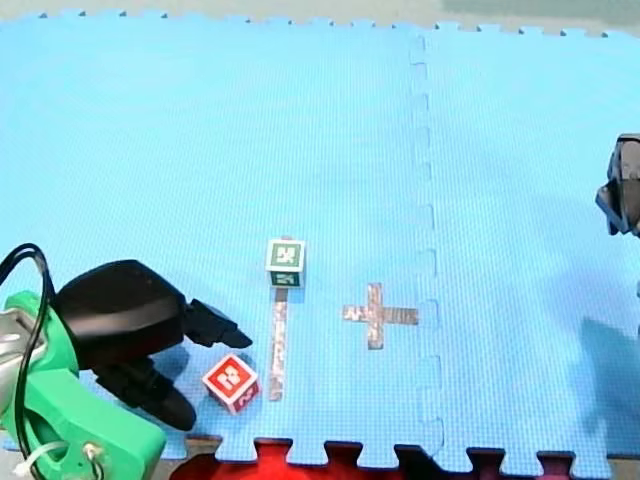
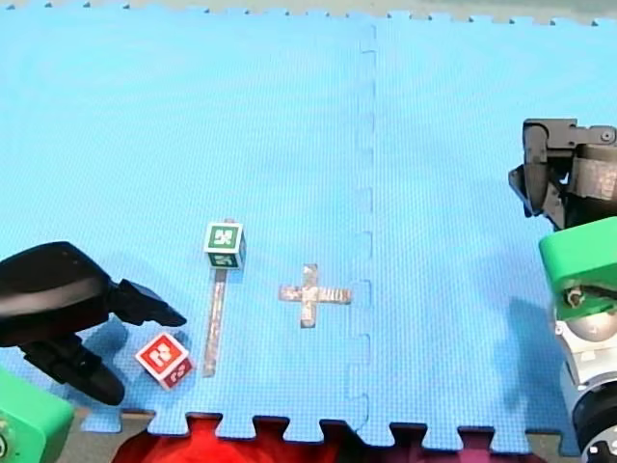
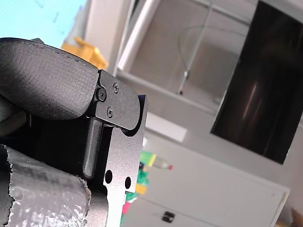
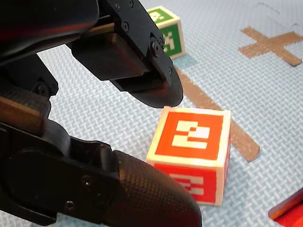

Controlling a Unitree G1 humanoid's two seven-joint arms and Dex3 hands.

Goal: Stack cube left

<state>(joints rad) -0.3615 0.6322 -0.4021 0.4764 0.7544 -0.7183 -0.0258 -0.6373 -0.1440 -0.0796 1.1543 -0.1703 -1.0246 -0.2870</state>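
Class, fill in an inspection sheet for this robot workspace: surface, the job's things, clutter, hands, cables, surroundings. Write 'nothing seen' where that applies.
Surface: blue foam mat of interlocked tiles, marked with a silver tape cross and a tape strip.
Job's things: green cube at the strip's far end; red cube beside its near end, turned askew. The two are apart, not stacked.
Clutter: nothing seen.
Hands: left hand open, next to the red cube at the mat's near left; right hand at the mat's right edge.
Cables: black cable looping at the near left corner.
Surroundings: red material past the mat's near edge.
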